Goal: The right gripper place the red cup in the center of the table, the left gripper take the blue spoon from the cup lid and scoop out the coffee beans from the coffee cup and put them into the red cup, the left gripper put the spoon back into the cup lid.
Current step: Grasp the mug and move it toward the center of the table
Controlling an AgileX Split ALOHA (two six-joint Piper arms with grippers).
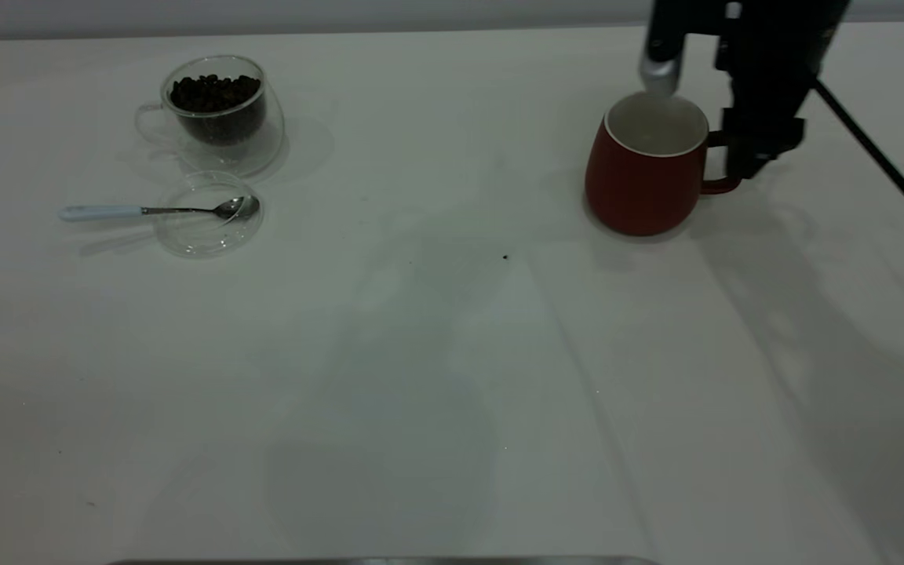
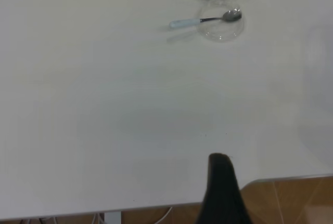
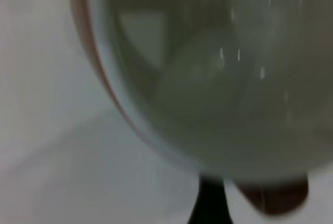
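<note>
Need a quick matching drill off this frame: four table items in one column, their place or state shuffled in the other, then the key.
Items
1. red cup
2. blue spoon
3. coffee cup
4. cup lid

States
A. holds dark coffee beans
B. flat on the table, just in front of the glass cup
C. empty, right gripper at its handle
D. bowl resting on the lid, handle sticking out past it

Pairs: 1-C, 2-D, 3-A, 4-B
</note>
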